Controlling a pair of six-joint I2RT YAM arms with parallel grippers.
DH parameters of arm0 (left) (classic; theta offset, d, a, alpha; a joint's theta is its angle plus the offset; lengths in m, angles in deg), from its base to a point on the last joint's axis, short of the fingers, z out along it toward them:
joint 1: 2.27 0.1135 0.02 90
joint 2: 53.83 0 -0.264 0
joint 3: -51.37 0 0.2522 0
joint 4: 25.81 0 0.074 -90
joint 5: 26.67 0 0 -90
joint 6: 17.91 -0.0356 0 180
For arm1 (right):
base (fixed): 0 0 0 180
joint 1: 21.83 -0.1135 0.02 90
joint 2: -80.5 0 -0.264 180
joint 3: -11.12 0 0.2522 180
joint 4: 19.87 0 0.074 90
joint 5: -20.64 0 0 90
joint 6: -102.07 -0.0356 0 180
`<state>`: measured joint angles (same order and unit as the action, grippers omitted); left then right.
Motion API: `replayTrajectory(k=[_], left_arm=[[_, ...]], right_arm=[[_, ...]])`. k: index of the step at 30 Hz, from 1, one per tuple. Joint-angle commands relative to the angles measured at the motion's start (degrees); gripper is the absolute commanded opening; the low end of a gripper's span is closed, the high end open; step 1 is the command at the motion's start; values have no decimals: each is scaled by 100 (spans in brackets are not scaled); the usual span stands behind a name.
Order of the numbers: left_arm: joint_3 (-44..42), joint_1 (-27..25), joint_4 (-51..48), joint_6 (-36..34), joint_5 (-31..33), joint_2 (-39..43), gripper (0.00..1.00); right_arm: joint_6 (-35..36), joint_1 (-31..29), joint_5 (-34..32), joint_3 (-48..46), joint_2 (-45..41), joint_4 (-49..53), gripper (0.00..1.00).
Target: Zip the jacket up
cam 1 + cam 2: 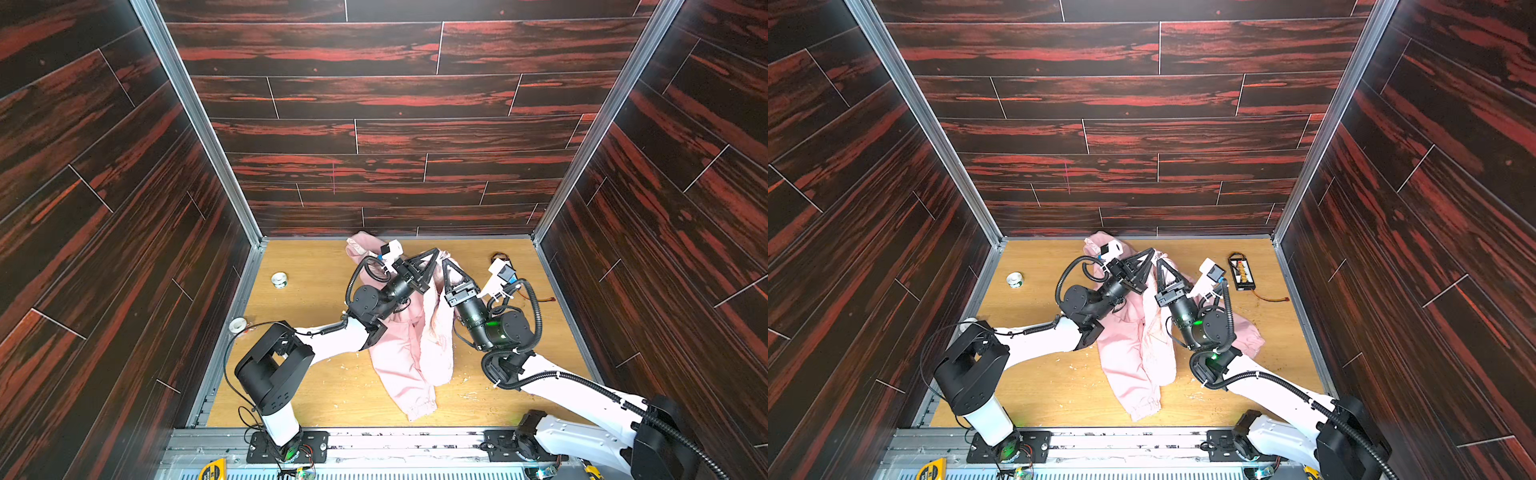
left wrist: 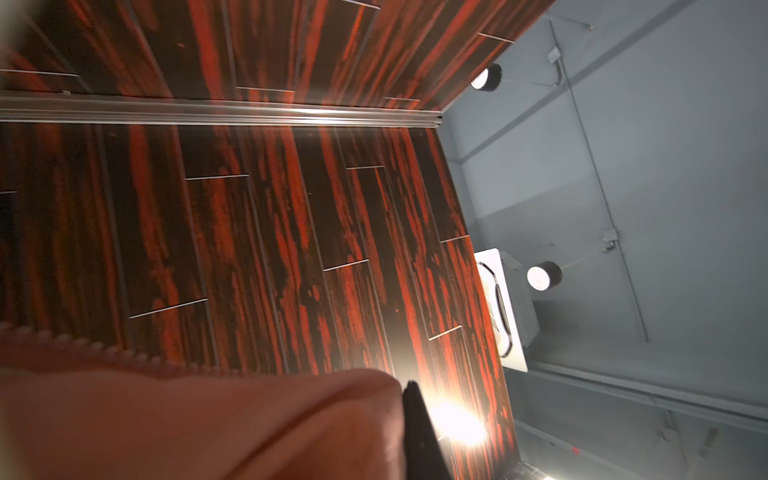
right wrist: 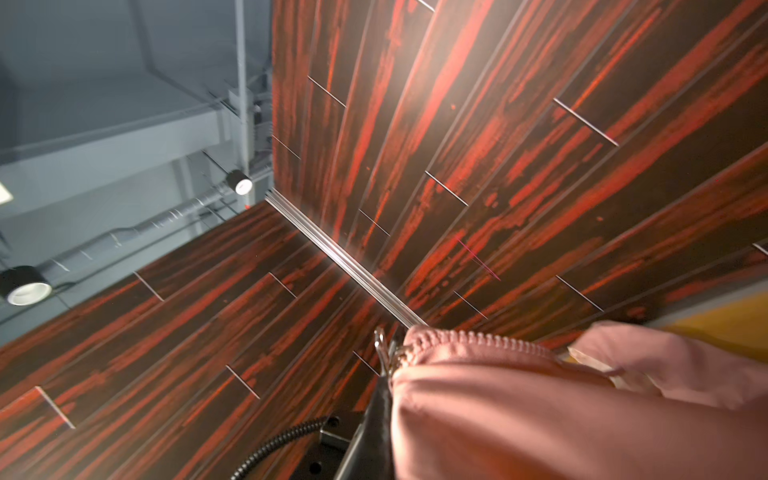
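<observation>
Zipper [image 3: 478, 338] looks unjoined while left fingers [image 2: 417, 424] and right fingers [image 3: 376, 415] each pinch the pale pink fabric jacket's [image 1: 399, 357] edge.

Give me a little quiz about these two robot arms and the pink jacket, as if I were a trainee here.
1. True or false: the pale pink fabric jacket lies flat and fully zipped on the light wooden table.
2. What shows at the jacket's edge in the right wrist view? A) a silver metal zipper slider B) a row of buttons C) a shoelace
3. Fill in: the left gripper and the right gripper are both ____ on the jacket.
Key: 1 false, it is bunched, with its far end lifted off the table. 2 A. 3 shut.
</observation>
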<state>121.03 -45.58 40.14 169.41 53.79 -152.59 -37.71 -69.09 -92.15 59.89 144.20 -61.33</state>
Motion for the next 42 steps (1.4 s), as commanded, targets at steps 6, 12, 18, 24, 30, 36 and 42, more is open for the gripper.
replayTrajectory(k=[6,12,18,24,30,36,42], left_arm=[[-377,183,107,-285,778,459,0],[-627,192,107,-384,818,454,0],[-909,208,107,-424,822,537,0],[-1754,253,98,-174,905,887,0],[-2776,208,39,197,628,1123,0],[-3358,-48,-528,284,368,1063,0],[-3577,-168,-1384,101,120,1273,0]], right_arm=[[-339,-107,1185,-313,-169,827,9],[-116,-108,2092,-650,-319,1192,36],[392,-99,2582,-936,-1103,2201,54],[1737,191,2556,-23,-2164,4644,74],[2148,1588,2631,1414,-1336,6245,81],[2062,2390,2973,3239,1693,7312,71],[2275,2372,3229,4924,4079,7534,72]])
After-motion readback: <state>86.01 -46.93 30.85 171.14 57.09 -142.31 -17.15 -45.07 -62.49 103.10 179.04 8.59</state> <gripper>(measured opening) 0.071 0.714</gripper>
